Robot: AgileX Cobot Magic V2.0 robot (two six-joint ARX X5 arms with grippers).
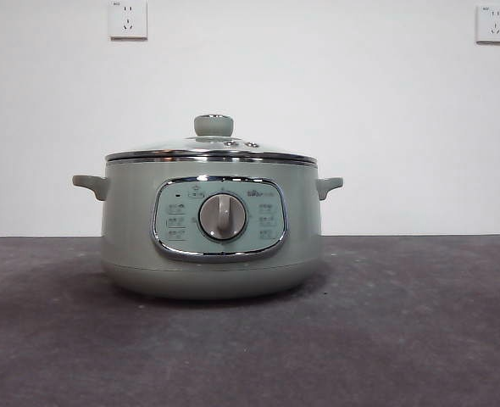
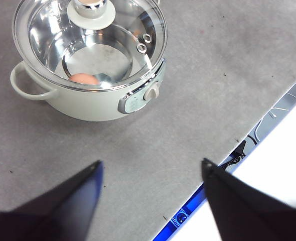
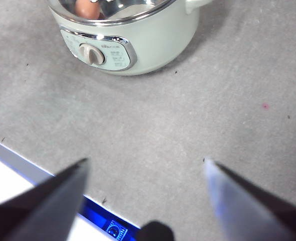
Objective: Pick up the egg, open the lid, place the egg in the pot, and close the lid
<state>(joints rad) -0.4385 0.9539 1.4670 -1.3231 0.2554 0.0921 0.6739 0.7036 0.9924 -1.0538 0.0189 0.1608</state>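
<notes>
Glass lid [image 2: 90, 45] on pot [image 1: 212, 246], egg [image 2: 84, 79] half-hidden inside; both grippers agape, empty.

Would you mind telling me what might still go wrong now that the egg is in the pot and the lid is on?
1. The egg lies loose on the bare steel floor of the pot; a nudge might roll and crack it.
2. The glass lid merely rests on the rim, so a bump might shift it.
3. Both the left gripper and right gripper hang open nearby.
</notes>
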